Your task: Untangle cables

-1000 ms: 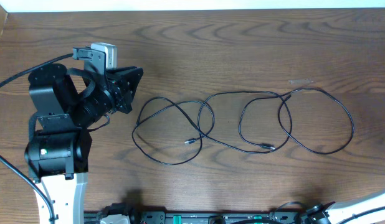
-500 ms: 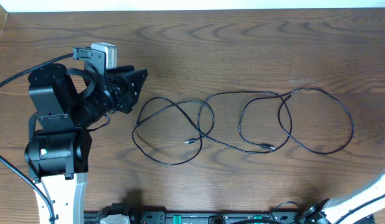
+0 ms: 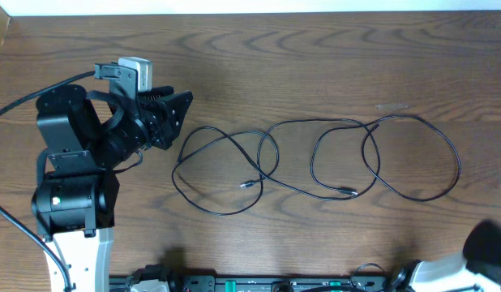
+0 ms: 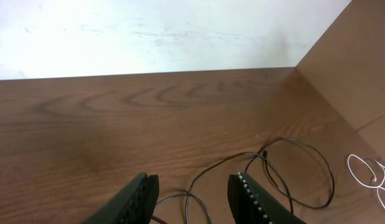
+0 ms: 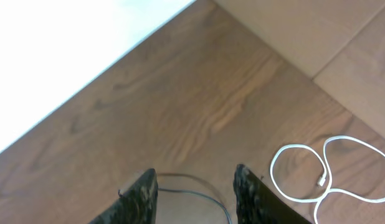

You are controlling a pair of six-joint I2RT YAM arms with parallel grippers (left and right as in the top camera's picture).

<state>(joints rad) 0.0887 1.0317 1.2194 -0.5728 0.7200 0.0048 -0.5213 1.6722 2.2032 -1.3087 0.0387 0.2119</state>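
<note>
At left of the dark wooden table (image 3: 315,65) | left tool (image 4: 192,186) has just parted its jaws, empty | right tool (image 5: 195,180) apart, empty, arm entering lower right | thin black cables (image 3: 345,191) unmoved, looped and crossed mid-table | likely readying a first grasp; untangling not begun

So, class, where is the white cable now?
Right wrist view: the white cable lies looped at lower right, beside the right claw; overhead, at the frame's right edge.

- Soft, even light covers the dark brown wood-grain table (image 3: 315,65); shadows on it are faint.
- Beyond the table, the white wall (image 4: 149,31) is blown out.
</note>
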